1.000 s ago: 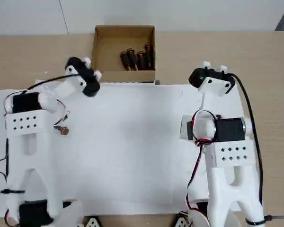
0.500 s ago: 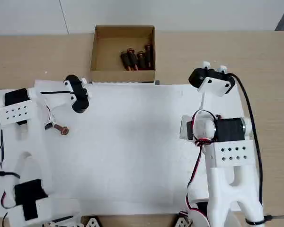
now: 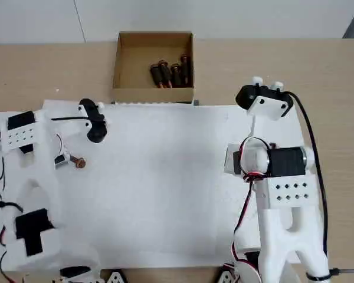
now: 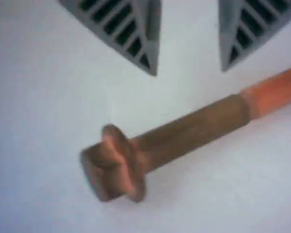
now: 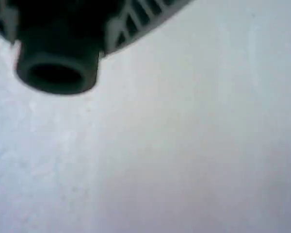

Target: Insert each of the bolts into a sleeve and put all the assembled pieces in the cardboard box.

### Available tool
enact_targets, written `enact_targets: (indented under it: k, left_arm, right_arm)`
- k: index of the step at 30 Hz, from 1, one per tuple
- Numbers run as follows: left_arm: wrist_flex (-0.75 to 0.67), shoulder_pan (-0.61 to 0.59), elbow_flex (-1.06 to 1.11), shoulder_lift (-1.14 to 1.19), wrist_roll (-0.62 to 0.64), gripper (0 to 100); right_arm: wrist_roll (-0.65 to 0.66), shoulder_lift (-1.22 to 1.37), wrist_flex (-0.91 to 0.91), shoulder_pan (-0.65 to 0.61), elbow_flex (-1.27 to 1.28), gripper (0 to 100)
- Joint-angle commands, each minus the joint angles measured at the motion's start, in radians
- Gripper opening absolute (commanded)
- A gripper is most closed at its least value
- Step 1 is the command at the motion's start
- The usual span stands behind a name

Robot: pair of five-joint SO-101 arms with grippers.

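Since a second ago the left arm has swung back from beside the cardboard box and dropped toward the left edge of the white sheet (image 3: pixel 165 177), while the right arm has kept its place. The left gripper (image 4: pixel 189 63) now hangs just over the bolt (image 4: pixel 174 141), its two ribbed fingers spread apart with nothing between them and not touching the shank. The bolt lies flat on the sheet near the left arm, its flanged head at one end and an orange stretch at the other. Farther along, at the far edge of the sheet, the cardboard box (image 3: pixel 124 65) stands on the wooden table (image 3: pixel 47 65) with several assembled pieces (image 3: pixel 171 72) lying together in its right half. On the right, the right gripper (image 3: pixel 264 94) sits folded over the sheet's far right corner, clamped on a black sleeve (image 5: pixel 56 68) whose hollow mouth hangs over the sheet.
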Motion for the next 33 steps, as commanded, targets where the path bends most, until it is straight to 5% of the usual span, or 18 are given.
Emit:
enact_targets:
  k: [1, 11, 33]
  left_arm:
    - [-0.083, -0.008, -0.045, 0.014, -0.532, 13]
    - [-0.161, 0.005, -0.039, 0.029, -0.537, 14]
    - [-0.040, 0.041, -0.045, 0.017, -0.534, 7]
  right_arm:
    - [-0.008, -0.025, -0.021, 0.008, 0.025, 0.3]
    - [-0.006, -0.030, -0.157, 0.001, 0.132, 0.3]
    - [-0.005, -0.030, -0.166, 0.001, 0.132, 0.3]
